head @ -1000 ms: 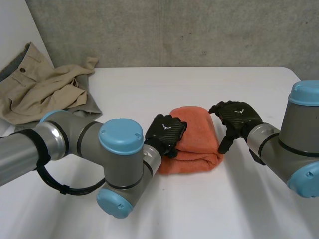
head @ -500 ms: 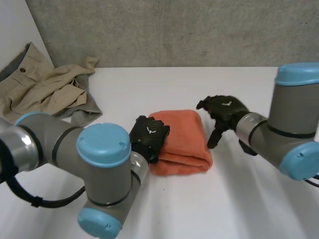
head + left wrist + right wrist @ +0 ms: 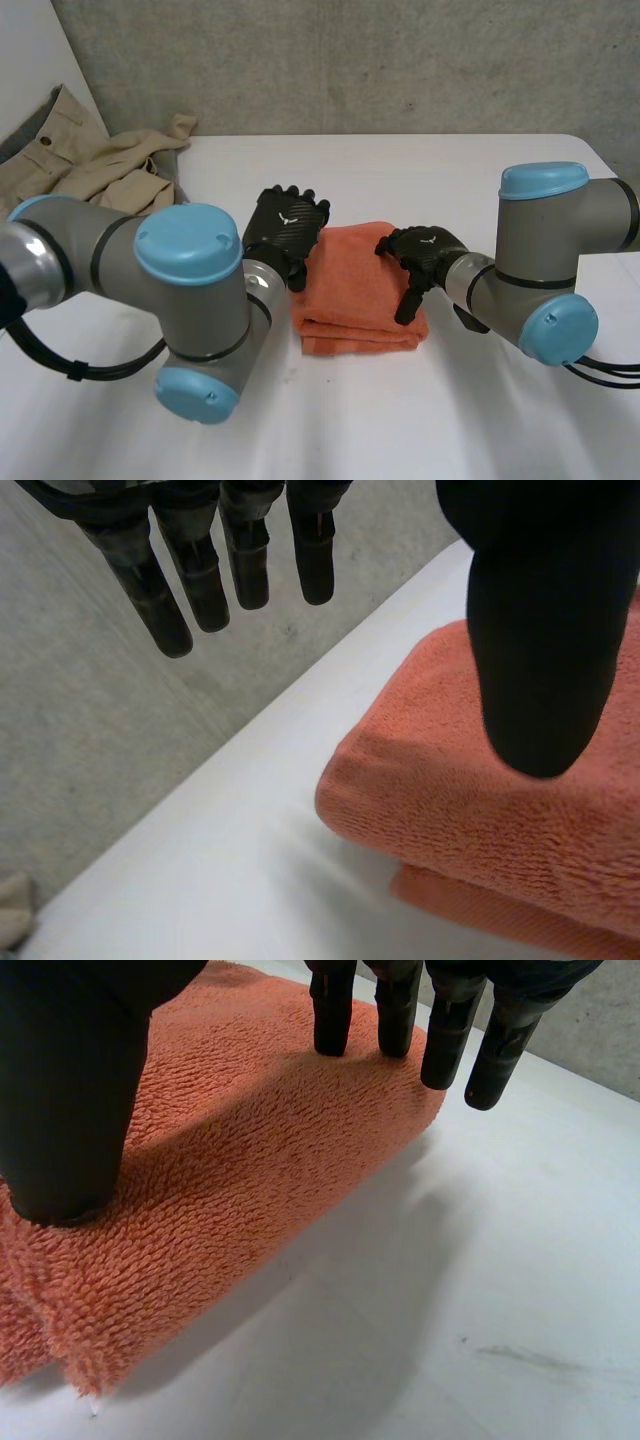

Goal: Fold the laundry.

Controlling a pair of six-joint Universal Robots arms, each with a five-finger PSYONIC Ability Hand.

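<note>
A folded orange towel (image 3: 352,292) lies in the middle of the white table (image 3: 460,170). My left hand (image 3: 286,225) hovers at the towel's far left corner, open, its fingers straight and apart. In the left wrist view its thumb (image 3: 540,630) hangs just over the orange towel (image 3: 470,810) and its fingers (image 3: 170,590) hold nothing. My right hand (image 3: 422,254) rests on the towel's right edge, open. In the right wrist view its thumb (image 3: 70,1080) and straight fingertips (image 3: 335,1020) touch the orange towel (image 3: 250,1160) from above.
Crumpled beige trousers (image 3: 85,165) lie at the table's back left, over a grey cloth (image 3: 172,225). A concrete wall (image 3: 350,60) runs behind the table. Bare white table (image 3: 430,410) spreads in front of the towel and to its right.
The towel has slid left and nearer. My left hand has let go of its left edge, opened and risen to the far corner. My right hand has come down onto the right edge.
</note>
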